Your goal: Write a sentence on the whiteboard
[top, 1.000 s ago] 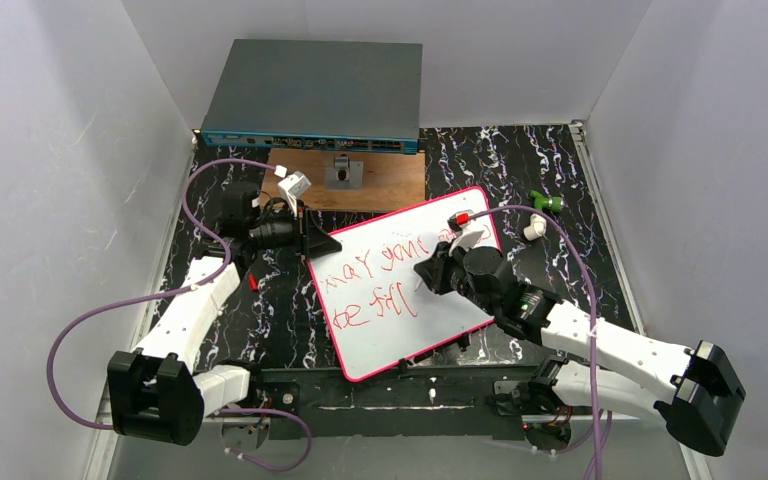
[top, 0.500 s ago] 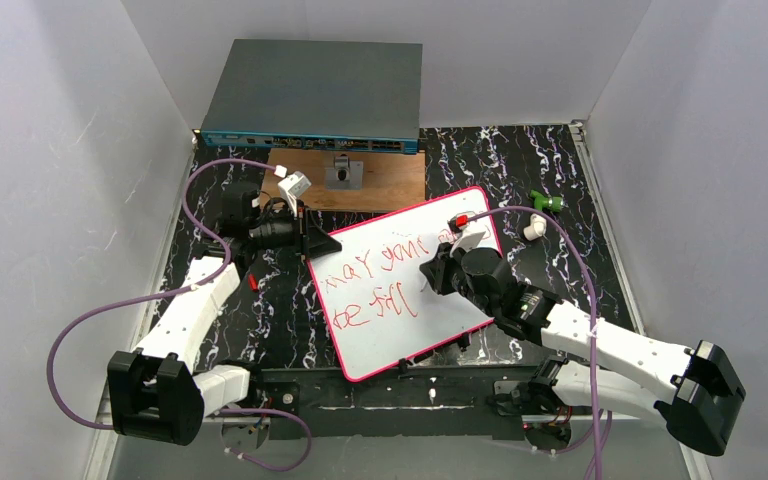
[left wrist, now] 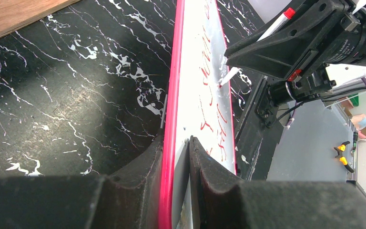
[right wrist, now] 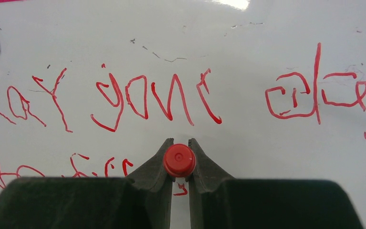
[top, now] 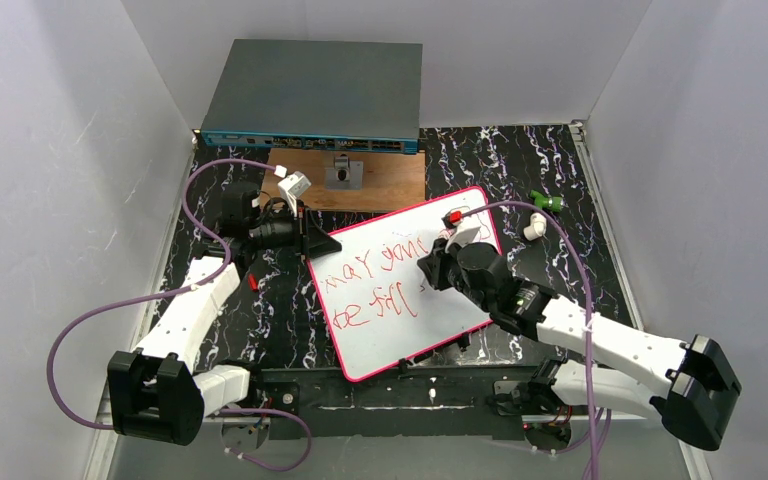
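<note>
The whiteboard [top: 390, 345] lies tilted on the black marbled table, pink rim around it. The sentence [top: 372, 272] runs in two lines of red scrawl. It also shows in the right wrist view [right wrist: 167, 98] and the left wrist view [left wrist: 208, 95]. My left gripper [top: 316, 241] is shut on the whiteboard's far-left rim [left wrist: 175, 71], with its fingers [left wrist: 143, 162] on either side of the edge. My right gripper [top: 430, 272] is over the board's right half, shut on a red-ended white marker [top: 457, 224]. The marker's red end [right wrist: 179, 160] sticks out above the fingers, and its tip [left wrist: 224, 80] touches the board.
A brown wooden board [top: 390, 182] with a small metal part [top: 343, 172] lies behind the whiteboard. Behind that is a grey network switch [top: 312, 95]. A green piece [top: 545, 201] and a white piece [top: 533, 228] lie at the right. A white block [top: 294, 184] is near my left wrist. White walls enclose the table.
My right gripper and the marker have shifted slightly up and left over the board. The left arm and the whiteboard have not moved.
</note>
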`<state>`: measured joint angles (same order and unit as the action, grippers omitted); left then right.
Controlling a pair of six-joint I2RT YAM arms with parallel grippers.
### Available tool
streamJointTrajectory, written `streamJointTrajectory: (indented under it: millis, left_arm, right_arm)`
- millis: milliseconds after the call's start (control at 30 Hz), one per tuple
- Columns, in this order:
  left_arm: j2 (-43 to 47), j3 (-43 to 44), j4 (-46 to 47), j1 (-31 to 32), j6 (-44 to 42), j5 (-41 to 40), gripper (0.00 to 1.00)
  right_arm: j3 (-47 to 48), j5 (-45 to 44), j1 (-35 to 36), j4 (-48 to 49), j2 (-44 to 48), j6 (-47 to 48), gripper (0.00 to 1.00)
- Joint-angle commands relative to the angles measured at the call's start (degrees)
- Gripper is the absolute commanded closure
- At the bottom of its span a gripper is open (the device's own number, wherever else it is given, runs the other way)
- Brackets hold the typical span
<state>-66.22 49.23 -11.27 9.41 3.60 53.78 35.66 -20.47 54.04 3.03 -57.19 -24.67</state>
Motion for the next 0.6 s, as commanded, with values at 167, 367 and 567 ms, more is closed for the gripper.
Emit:
streamJointTrajectory:
  millis: [167, 367, 567]
  left_arm:
    - [0.52, 0.38, -0.5, 0.17, -7.19, -7.43, 1.0]
    - [0.62, 0.34, -0.53, 0.17, -7.19, -7.49, 1.0]
    - [0.52, 0.28, -0.5, 0.17, -7.18, -7.46, 1.0]
  right_arm:
    - [1.18, 4.17, -0.17, 2.82, -2.64, -2.84, 0.99]
    - [-2.04, 2.85, -0.09, 0.4, -0.12, -3.41, 0.99]
    - [-3.72, 0.78, -0.16, -1.81, 1.99, -1.72, 0.99]
